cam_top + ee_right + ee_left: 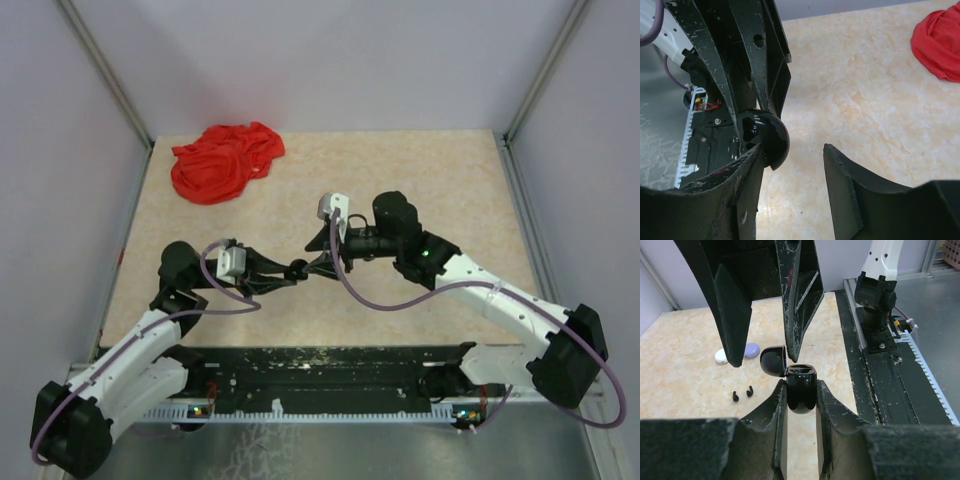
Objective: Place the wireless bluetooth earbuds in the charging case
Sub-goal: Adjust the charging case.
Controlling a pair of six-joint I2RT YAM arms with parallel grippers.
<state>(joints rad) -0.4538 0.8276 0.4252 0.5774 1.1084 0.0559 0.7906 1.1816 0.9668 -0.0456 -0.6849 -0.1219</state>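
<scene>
My left gripper (801,386) is shut on the body of a glossy black charging case (801,397) and holds it above the table. The case's lid (773,361) is hinged open to the left. My right gripper (764,360) comes in from above with its jaws open around the lid. In the right wrist view one of its fingers (747,165) touches the lid (771,137) and the other stands apart. Two tiny black earbuds (742,393) lie on the table to the left, below the case. In the top view the two grippers (300,271) (324,262) meet at mid-table.
A white round case (720,356) and a lavender round case (751,350) lie side by side beyond the earbuds. A red cloth (226,160) is bunched at the far left. The black base rail (880,390) runs along the table's near edge.
</scene>
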